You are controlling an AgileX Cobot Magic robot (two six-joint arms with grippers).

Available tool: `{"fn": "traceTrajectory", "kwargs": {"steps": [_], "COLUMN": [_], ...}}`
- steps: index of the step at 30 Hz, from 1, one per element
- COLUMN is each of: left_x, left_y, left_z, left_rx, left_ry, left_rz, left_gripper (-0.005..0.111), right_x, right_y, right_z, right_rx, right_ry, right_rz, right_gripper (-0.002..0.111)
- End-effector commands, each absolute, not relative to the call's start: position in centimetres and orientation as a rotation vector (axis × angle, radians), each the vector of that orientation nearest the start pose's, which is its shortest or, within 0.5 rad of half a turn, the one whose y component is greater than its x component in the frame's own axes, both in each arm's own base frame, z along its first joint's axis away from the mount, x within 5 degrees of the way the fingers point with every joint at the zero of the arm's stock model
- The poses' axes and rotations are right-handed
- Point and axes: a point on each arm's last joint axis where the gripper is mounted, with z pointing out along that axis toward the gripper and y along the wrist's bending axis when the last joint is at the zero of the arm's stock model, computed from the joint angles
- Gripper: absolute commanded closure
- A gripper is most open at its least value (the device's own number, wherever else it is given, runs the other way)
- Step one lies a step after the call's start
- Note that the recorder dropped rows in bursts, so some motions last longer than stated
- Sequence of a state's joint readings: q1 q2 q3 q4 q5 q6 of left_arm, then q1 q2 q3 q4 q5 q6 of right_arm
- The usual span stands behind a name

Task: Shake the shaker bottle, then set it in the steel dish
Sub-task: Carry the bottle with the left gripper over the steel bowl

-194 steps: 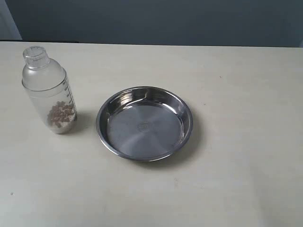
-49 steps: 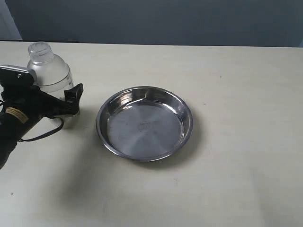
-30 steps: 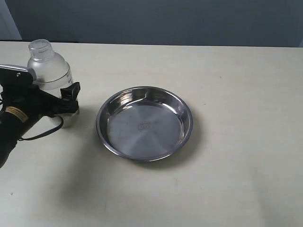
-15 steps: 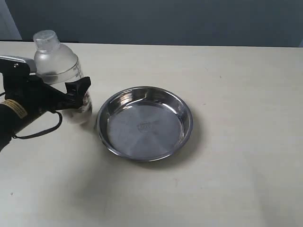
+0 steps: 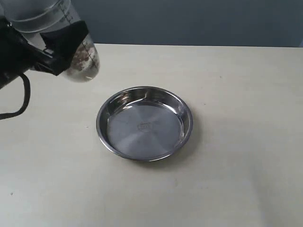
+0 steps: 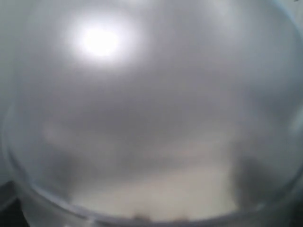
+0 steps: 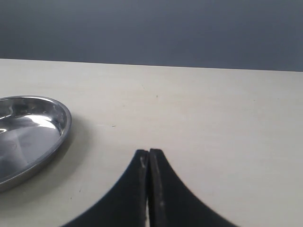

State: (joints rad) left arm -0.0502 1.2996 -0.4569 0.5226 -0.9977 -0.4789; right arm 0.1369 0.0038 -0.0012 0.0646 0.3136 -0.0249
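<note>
Pale cream tabletop (image 5: 236,189) under a dark blue-grey wall (image 5: 189,19). Near the middle, flat on the surface: the steel dish (image 5: 147,125), empty, rim up, nothing touching it, placed as the landing spot.

Up at about ten o'clock from the dish and well apart from it: the shaker bottle (image 5: 81,59), apparently held off the table. Tilted, base toward the dish, domed top cut off by the frame edge. Brownish bits bunched at the base end, as expected with that end lowest.

Clamped across the body by the left gripper (image 5: 59,33), one black finger (image 5: 68,35) lying over the near wall, the other hidden behind. Jaws spread wide to span the broad body, yet closed on it. Mid-body hold, likely chosen for balance through a shake. From the left wrist camera, nothing but the bottle's frosted wall (image 6: 151,118) filling the view — sign of a hold deep against the palm.

Right gripper (image 7: 149,161) low over the table, jaws pressed together on nothing, with the steel dish (image 7: 28,137) off to its left. Out of the exterior view, clear of the working side.

By judgement, shaking step in hand, placing not yet begun. Next: carry toward four o'clock, straighten upright, lower onto the flat bottom — risk of tipping if set down tilted on the sloped rim.
</note>
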Motion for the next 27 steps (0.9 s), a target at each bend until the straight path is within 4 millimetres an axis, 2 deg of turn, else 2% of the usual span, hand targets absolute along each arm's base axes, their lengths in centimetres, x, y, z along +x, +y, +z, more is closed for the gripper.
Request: {"fn": "traceTrajectory", "kwargs": {"steps": [1, 3, 5, 6, 7, 8, 9, 10, 11, 12, 13, 14, 16, 17, 18, 20, 21, 22, 23, 24, 25, 26, 27], "left_x": [22.6, 22.8, 23.1, 23.1, 22.9, 22.6, 22.3, 22.4, 23.1, 23.6, 24.1, 24.5, 25.1, 25.3, 25.3, 25.0, 25.9, 26.6, 27.4, 27.6, 27.1, 26.7, 26.4], "left_y": [-5.9, -6.4, -7.3, -7.9, -8.5, -9.1, -9.4, -9.5, -9.5, -9.5, -9.9, -10.7, -11.9, -12.4, -12.6, -12.4, -11.9, -12.2, -12.7, -13.2, -14.0, -14.0, -13.8], "left_z": [29.1, 27.7, 24.9, 24.4, 24.7, 26.6, 28.5, 29.9, 31.0, 30.8, 29.5, 26.7, 24.0, 24.6, 26.3, 31.5, 32.1, 29.6, 23.2, 21.2, 22.9, 26.2, 29.3], "left_rx": [0.349, 0.421, 0.442, 0.436, 0.445, 0.475, 0.506, 0.524, 0.506, 0.486, 0.484, 0.522, 0.554, 0.563, 0.561, 0.569, 0.487, 0.482, 0.485, 0.446, 0.498, 0.500, 0.526], "left_ry": [1.300, 1.427, 1.604, 1.610, 1.562, 1.408, 1.289, 1.243, 1.299, 1.384, 1.485, 1.611, 1.676, 1.623, 1.533, 1.310, 1.401, 1.537, 1.774, 1.818, 1.643, 1.463, 1.384], "left_rz": [-0.592, -0.589, -0.623, -0.676, -0.738, -0.817, -0.830, -0.786, -0.686, -0.632, -0.606, -0.598, -0.655, -0.691, -0.720, -0.681, -0.592, -0.564, -0.564, -0.660, -0.780, -0.803, -0.726], "left_gripper": [0.106, 0.106, 0.106, 0.106, 0.106, 0.106, 0.106, 0.106, 0.106, 0.106, 0.106, 0.106, 0.106, 0.106, 0.106, 0.106, 0.106, 0.106, 0.106, 0.106, 0.106, 0.106, 0.106], "right_x": [5.4, 5.4, 5.4, 5.4, 5.4, 5.4, 5.4, 5.4, 5.4, 5.4, 5.4, 5.4, 5.4, 5.4, 5.4, 5.4, 5.4, 5.4, 5.4, 5.4, 5.4, 5.4, 5.4], "right_y": [0.9, 0.9, 0.9, 0.9, 0.9, 0.9, 0.9, 0.9, 0.9, 0.9, 0.9, 0.9, 0.9, 0.9, 0.9, 0.9, 0.9, 0.9, 0.9, 0.9, 0.9, 0.9, 0.9], "right_z": [18.6, 18.6, 18.6, 18.6, 18.6, 18.6, 18.6, 18.6, 18.6, 18.6, 18.6, 18.6, 18.6, 18.6, 18.6, 18.6, 18.6, 18.6, 18.6, 18.6, 18.6, 18.6, 18.6], "right_rx": [-0.110, -0.110, -0.110, -0.110, -0.110, -0.110, -0.110, -0.110, -0.110, -0.110, -0.110, -0.110, -0.110, -0.110, -0.110, -0.110, -0.110, -0.110, -0.110, -0.110, -0.110, -0.110, -0.110], "right_ry": [1.787, 1.787, 1.787, 1.787, 1.787, 1.787, 1.787, 1.787, 1.787, 1.787, 1.787, 1.787, 1.787, 1.787, 1.787, 1.787, 1.787, 1.787, 1.787, 1.787, 1.787, 1.787, 1.787], "right_rz": [0.141, 0.141, 0.141, 0.141, 0.141, 0.141, 0.141, 0.141, 0.141, 0.141, 0.141, 0.141, 0.141, 0.141, 0.141, 0.141, 0.141, 0.141, 0.141, 0.141, 0.141, 0.141, 0.141], "right_gripper": [0.109, 0.109, 0.109, 0.109, 0.109, 0.109, 0.109, 0.109, 0.109, 0.109, 0.109, 0.109, 0.109, 0.109, 0.109, 0.109, 0.109, 0.109, 0.109, 0.109, 0.109, 0.109, 0.109]}}
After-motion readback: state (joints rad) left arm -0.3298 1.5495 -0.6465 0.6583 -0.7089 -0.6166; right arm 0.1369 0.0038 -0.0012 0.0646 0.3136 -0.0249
